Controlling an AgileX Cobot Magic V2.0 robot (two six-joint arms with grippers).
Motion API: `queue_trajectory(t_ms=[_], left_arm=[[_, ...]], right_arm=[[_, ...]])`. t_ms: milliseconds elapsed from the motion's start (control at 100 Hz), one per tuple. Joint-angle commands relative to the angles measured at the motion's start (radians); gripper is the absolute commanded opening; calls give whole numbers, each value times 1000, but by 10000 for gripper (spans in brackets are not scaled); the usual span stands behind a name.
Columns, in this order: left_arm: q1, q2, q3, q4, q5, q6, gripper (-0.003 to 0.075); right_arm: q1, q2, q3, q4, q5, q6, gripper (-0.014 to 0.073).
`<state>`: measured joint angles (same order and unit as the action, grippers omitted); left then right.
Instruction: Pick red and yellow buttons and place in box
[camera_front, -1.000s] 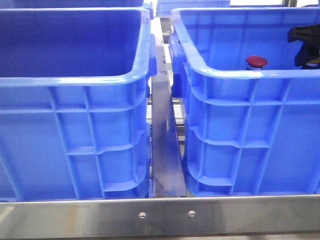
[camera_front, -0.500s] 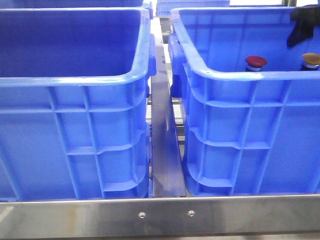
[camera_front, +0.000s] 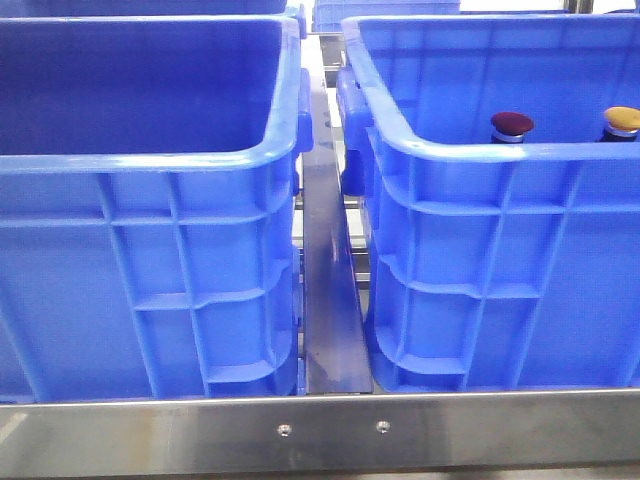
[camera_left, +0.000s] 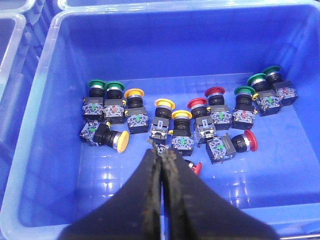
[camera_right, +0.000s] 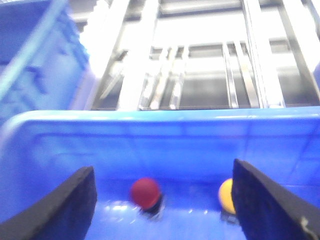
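Observation:
The box (camera_front: 470, 152), the blue crate on the right in the front view, holds a dark red button (camera_front: 512, 124) and a yellow button (camera_front: 622, 120), both upright and apart. No gripper shows in the front view. In the right wrist view my right gripper (camera_right: 162, 170) is open and empty above the same red button (camera_right: 146, 192) and yellow button (camera_right: 225, 195), inside the box (camera_right: 150, 135). My left gripper (camera_left: 162, 151) is shut, its fingertips hovering over a pile of push buttons, with nothing seen between them.
A second blue crate (camera_front: 150, 160) stands left of the box, with a metal rail (camera_front: 330, 300) between them. Under my left gripper a blue bin (camera_left: 42, 110) holds several green, yellow and red buttons (camera_left: 172, 117). A steel frame bar (camera_front: 320, 430) runs along the front.
My right gripper rose from the yellow button's spot and left the front view at the upper right. The yellow button stayed in the box. The red button did not move.

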<state>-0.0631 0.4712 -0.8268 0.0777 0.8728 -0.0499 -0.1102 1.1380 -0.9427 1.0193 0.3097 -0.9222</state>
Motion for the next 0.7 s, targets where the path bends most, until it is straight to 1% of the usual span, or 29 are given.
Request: queue_trajectory(t_ms=[0, 320, 490, 540, 590, 660, 690], left_arm=[[0, 8, -27, -5, -74, -8, -19], [0, 8, -27, -5, -72, -8, -19], [0, 8, -27, -5, -72, -8, -19], [0, 8, -27, -5, -72, -8, -19], [0, 8, -27, -5, -72, -8, -19], [0, 8, -27, -5, -72, -8, -19], [0, 8, -27, -5, -72, -8, -19]], right_arm=[[-2, -126, 37, 13, -17, -12, 578], [-2, -468, 257, 13, -11, -12, 578], [-2, -596, 337, 13, -13, -12, 563], [-2, -621, 350, 13, -15, -12, 530], [-2, -639, 356, 13, -15, -12, 477], [-2, -652, 357, 13, -16, -12, 372], [-2, -653, 357, 13, -18, -12, 309]])
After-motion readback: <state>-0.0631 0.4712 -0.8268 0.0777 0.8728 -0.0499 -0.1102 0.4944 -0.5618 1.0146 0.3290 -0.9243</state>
